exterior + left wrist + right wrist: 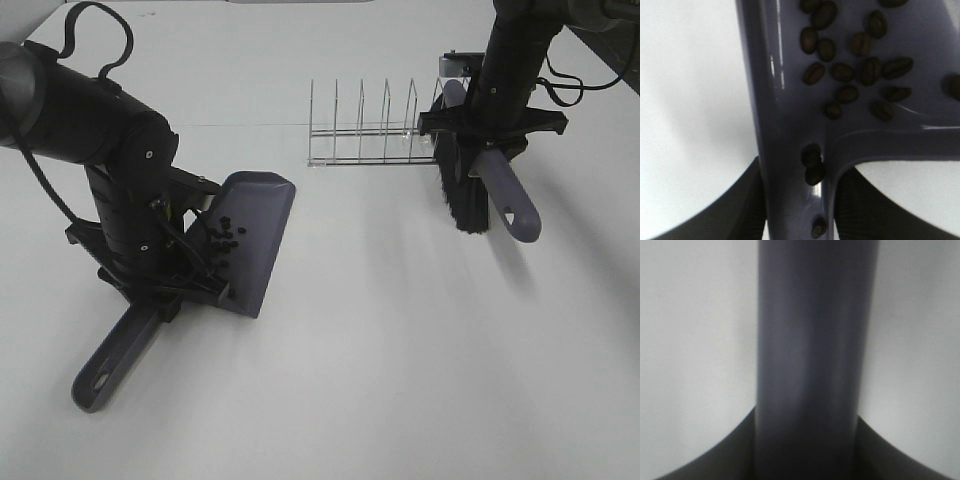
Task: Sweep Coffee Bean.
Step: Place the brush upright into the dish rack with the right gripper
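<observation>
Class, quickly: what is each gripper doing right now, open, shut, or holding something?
Left gripper: shut on the dustpan handle.
Right gripper: shut on the brush handle.

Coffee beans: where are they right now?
In the high view the coffee beans lie inside the purple dustpan on the left side, far from the brush beside the wire rack on the right.

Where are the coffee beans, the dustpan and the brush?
coffee beans (220, 238): exterior high view, middle of the dark cluster.
dustpan (265, 210): exterior high view, bare part of its pan.
brush (465, 200): exterior high view, on its black bristles.
</observation>
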You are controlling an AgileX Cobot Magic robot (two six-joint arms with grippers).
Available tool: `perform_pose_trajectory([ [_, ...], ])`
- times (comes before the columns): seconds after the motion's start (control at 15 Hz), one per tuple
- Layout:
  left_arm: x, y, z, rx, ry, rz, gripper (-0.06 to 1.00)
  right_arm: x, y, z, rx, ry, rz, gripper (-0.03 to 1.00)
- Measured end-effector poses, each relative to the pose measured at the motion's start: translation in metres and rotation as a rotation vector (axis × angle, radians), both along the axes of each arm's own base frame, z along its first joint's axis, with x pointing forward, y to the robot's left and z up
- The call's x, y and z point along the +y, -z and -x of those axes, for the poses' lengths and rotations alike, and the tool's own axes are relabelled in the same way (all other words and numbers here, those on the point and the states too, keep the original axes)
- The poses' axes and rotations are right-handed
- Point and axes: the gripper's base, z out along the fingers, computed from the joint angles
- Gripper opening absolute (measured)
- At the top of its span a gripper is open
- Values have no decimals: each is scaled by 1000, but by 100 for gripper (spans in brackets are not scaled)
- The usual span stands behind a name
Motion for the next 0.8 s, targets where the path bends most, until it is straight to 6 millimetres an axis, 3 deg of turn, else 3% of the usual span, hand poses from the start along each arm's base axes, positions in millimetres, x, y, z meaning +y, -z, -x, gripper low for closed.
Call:
perform_pose_trajectory([
  [0.33, 0, 0, 0, 4, -6, 4, 33, -9, -3, -20, -61, 47, -100, 26],
  [0.8, -1, 0, 1, 12, -16, 9, 33, -10, 1, -27, -104, 38, -115, 26],
])
